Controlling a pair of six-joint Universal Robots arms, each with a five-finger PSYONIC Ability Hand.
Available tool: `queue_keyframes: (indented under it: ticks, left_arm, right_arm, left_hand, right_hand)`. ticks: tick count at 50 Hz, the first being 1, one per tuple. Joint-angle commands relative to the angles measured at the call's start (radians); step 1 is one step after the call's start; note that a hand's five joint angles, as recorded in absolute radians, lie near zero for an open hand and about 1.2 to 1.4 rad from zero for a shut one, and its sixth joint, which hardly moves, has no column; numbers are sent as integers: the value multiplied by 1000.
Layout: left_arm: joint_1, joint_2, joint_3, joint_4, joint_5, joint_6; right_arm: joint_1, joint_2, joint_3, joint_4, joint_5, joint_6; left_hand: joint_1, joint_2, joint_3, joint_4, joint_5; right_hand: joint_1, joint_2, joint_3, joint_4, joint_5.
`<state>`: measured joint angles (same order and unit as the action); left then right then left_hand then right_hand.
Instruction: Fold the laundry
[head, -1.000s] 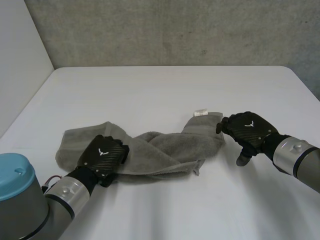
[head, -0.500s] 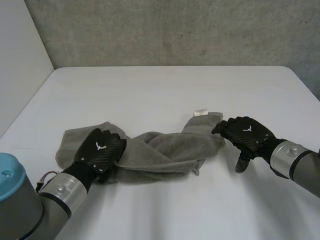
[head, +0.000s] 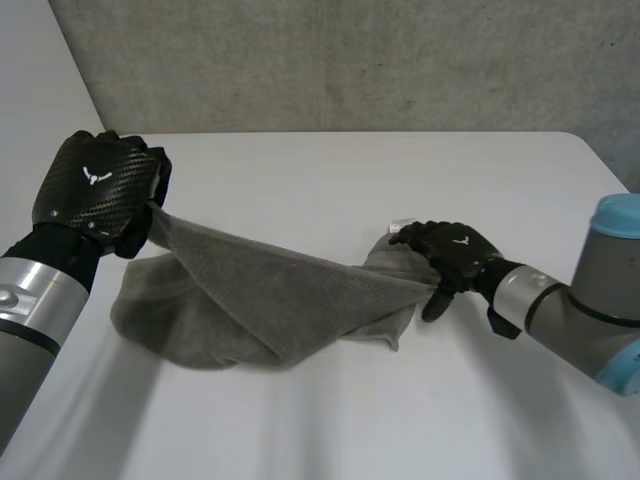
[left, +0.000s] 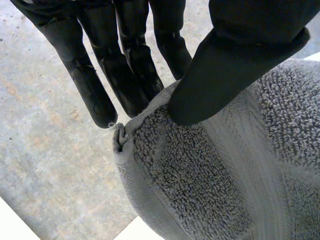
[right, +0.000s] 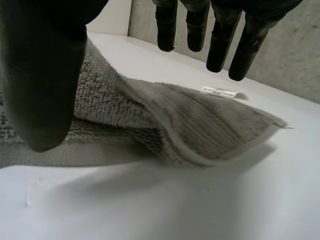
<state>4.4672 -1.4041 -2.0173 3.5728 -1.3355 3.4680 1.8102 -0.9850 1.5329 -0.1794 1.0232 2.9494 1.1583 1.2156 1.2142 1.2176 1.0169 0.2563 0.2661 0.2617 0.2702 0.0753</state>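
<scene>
A grey towel (head: 270, 305) lies bunched across the middle of the white table (head: 330, 180). My left hand (head: 95, 190) is raised at the far left and pinches one corner of the towel (left: 210, 165) between thumb and fingers, stretching it up off the table. My right hand (head: 450, 255) is at the towel's right end, fingers straight over that end. In the right wrist view the towel's right end (right: 200, 132) lies under the straight fingers (right: 220, 40), with the white label (right: 220, 91) beyond; the thumb (right: 42, 75) stands apart from them.
A grey concrete wall (head: 350, 60) runs behind the table. The table's left edge (head: 50, 230) lies close to my raised left hand. My right arm (head: 590, 310) reaches in from the right side.
My left hand closed on a towel corner and lifted it up and to the left, pulling the cloth taut. My right hand slid left onto the towel's right end.
</scene>
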Motion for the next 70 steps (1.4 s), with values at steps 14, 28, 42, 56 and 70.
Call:
queue_keyframes:
  ticks: [14,28,42,56,70]
  left_arm:
    - [38,31,22,-14,2,-27]
    - [86,11,104,-6,6,-70]
    - [72,-75,462,-28,-80,-352]
    - [73,-124,341,-77,-77,-343]
    - [14,-444,457,-75,-77,-170]
  right_arm:
    - [61,111,-151,6,78,59]
    - [-114,-104,-180,18,104,53]
    - [-265,-514,-267,115,63,42]
    - [-261,-440,-287,494,-11,-306]
    - [-105,-9,-682,724,135,-578]
  left_hand:
    - [238,181,182,179,205]
    - [238,181,182,179,205]
    - [238,181,182,179,205]
    - [238,181,182,179,205]
    - [238,181,182,179,205]
  right_hand:
    - [916,906,910,902,922]
    - [1140,1130,1135,1126,1146]
    - [1140,1130,1135,1126,1146]
    - [1140,1130,1135,1126,1146]
    - [1140,1130,1135,1126,1146]
